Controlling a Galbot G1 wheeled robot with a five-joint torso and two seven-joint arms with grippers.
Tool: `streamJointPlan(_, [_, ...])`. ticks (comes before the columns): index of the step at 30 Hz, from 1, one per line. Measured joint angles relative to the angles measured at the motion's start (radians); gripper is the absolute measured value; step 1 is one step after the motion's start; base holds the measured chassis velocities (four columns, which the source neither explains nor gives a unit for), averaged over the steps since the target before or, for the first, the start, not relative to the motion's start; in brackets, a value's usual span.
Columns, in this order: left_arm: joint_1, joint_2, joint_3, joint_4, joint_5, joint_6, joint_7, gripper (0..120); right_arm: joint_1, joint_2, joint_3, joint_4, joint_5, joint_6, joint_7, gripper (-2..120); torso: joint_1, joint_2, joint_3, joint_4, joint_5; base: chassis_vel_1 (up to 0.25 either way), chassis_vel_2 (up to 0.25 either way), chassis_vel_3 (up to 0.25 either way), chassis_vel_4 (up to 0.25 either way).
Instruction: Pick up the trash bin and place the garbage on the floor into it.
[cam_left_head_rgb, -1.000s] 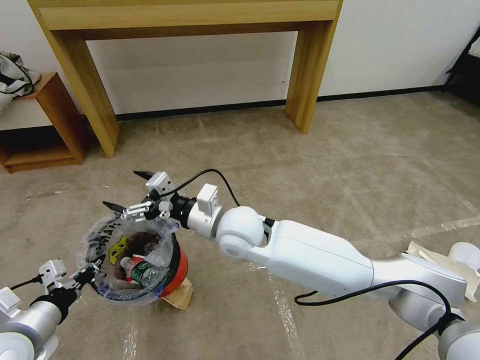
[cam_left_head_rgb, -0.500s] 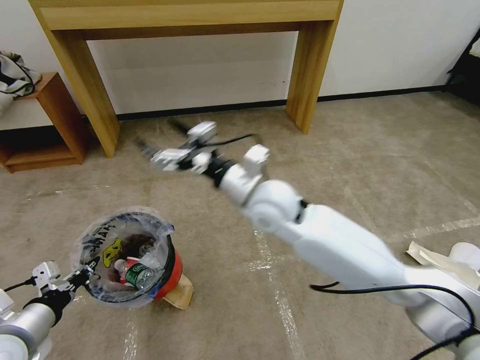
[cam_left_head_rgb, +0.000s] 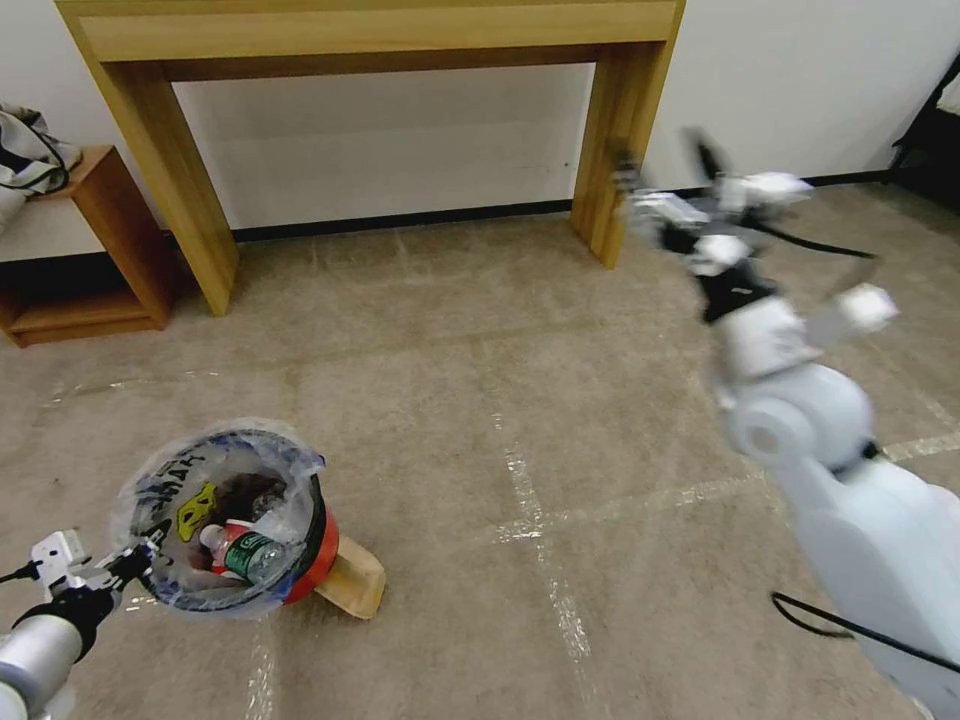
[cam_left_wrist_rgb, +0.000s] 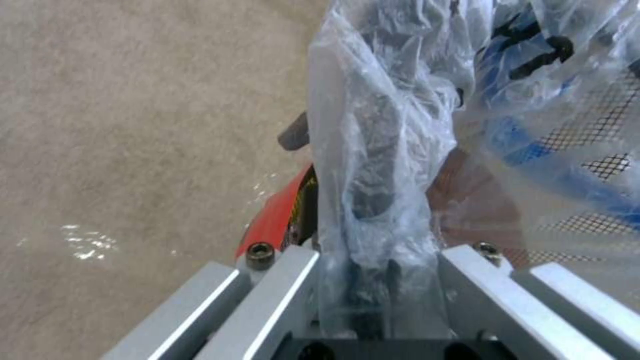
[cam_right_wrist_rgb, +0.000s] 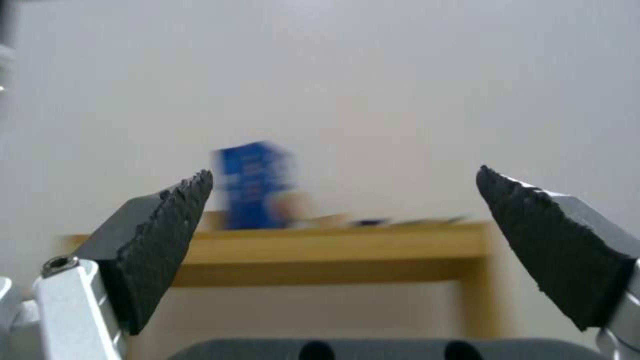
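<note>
The red trash bin (cam_left_head_rgb: 325, 545) with its printed clear liner is tilted over the taped carpet floor (cam_left_head_rgb: 520, 460) at the lower left. My left gripper (cam_left_head_rgb: 135, 562) is shut on the bin's near rim and liner; in the left wrist view the left gripper (cam_left_wrist_rgb: 371, 210) pinches bunched plastic beside the red wall (cam_left_wrist_rgb: 277, 220). Garbage lies inside: a clear bottle with a green label (cam_left_head_rgb: 243, 556) and a red wrapper. A tan paper bag (cam_left_head_rgb: 355, 582) lies on the floor against the bin. My right gripper (cam_left_head_rgb: 665, 165) is raised at the upper right, open and empty (cam_right_wrist_rgb: 343, 177).
A tall wooden table stands against the wall, with one leg (cam_left_head_rgb: 615, 130) close to the right gripper and the other leg (cam_left_head_rgb: 165, 150) to the left. A low wooden shelf (cam_left_head_rgb: 100, 250) sits at the far left. A blue box (cam_right_wrist_rgb: 257, 185) stands on the tabletop.
My right arm has swung from the bin's far rim up and across to the right, still open. The bin, held by the left gripper, has shifted slightly left and down.
</note>
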Motion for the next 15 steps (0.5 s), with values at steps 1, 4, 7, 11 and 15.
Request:
streamJointPlan(1, [0.000, 0.000, 0.000, 0.000, 0.000, 0.000, 0.000, 1, 0.000, 0.000, 0.000, 0.000, 0.000, 0.000, 0.000, 100, 0.000, 0.000, 0.000, 0.0000, 0.0000, 0.000, 0.000, 0.000, 0.000])
streamJointPlan(4, [0.003, -0.026, 0.008, -0.027, 0.022, -0.005, 0.012, 1, -0.131, 0.060, 0.140, 0.030, -0.099, 0.034, -0.001, 100, 0.000, 0.000, 0.000, -0.0005, 0.0000, 0.000, 0.000, 0.000, 0.000])
streamJointPlan(7, [0.003, -0.056, 0.026, -0.049, 0.075, -0.012, 0.032, 1, -0.313, 0.210, 0.267, 0.084, -0.168, 0.086, -0.007, 100, 0.000, 0.000, 0.000, -0.0010, -0.0001, 0.000, 0.000, 0.000, 0.000])
streamJointPlan(11, [0.000, -0.064, 0.033, -0.056, 0.097, -0.016, 0.038, 1, -0.379, 0.303, 0.292, 0.105, -0.202, 0.121, -0.002, 100, 0.000, 0.000, 0.000, -0.0005, -0.0003, 0.000, 0.000, 0.000, 0.000])
streamJointPlan(15, [0.003, -0.077, 0.032, -0.061, 0.110, -0.020, 0.047, 1, -0.425, 0.364, 0.279, 0.107, -0.249, 0.153, 0.000, 100, 0.000, 0.000, 0.000, 0.0001, -0.0004, 0.000, 0.000, 0.000, 0.000])
